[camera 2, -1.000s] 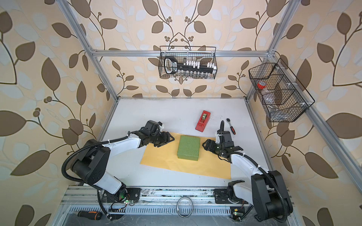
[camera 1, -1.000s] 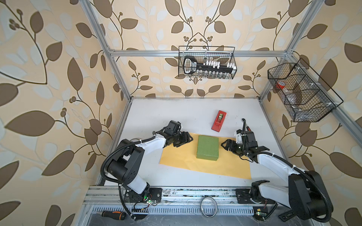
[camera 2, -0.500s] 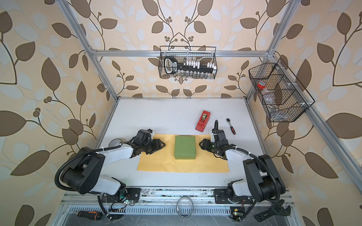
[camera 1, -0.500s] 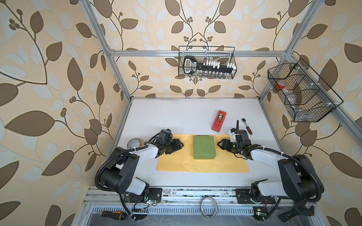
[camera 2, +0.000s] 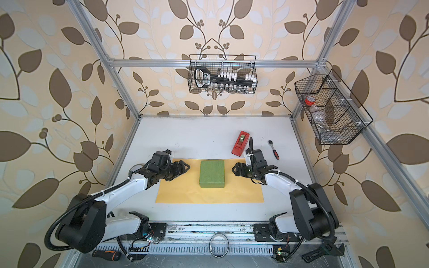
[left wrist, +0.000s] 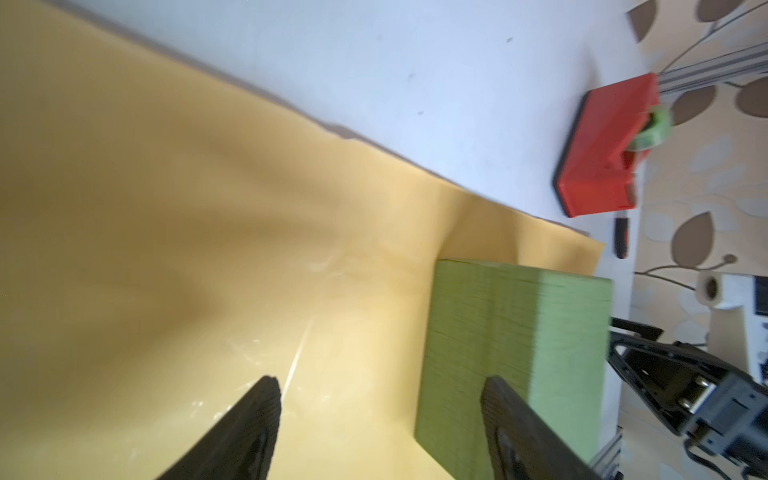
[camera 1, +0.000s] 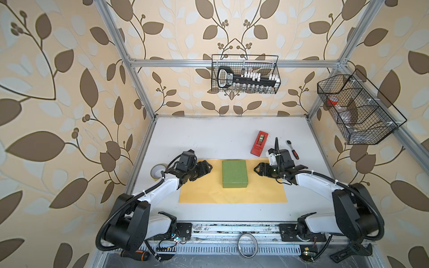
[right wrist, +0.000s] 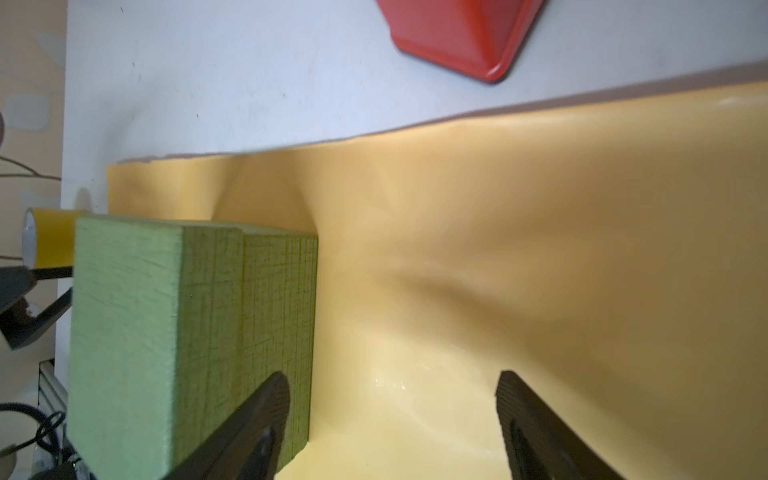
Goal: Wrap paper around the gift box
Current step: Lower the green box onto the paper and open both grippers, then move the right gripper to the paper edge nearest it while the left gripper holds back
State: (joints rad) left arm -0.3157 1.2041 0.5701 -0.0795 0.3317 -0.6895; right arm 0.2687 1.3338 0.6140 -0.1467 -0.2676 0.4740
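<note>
Box [camera 1: 234, 173] on paper [camera 1: 209, 193]; my left pincer [camera 1: 207, 167] at its 9 o'clock, right pincer [camera 1: 257, 169] at 3, both spread, empty. Best pinch opposite paper ends low, lift evenly.

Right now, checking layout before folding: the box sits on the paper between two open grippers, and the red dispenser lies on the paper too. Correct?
No: the dispenser lies on the bare table beyond the paper, as both top views show. The box does sit on the paper between the open left gripper and right gripper.
</note>
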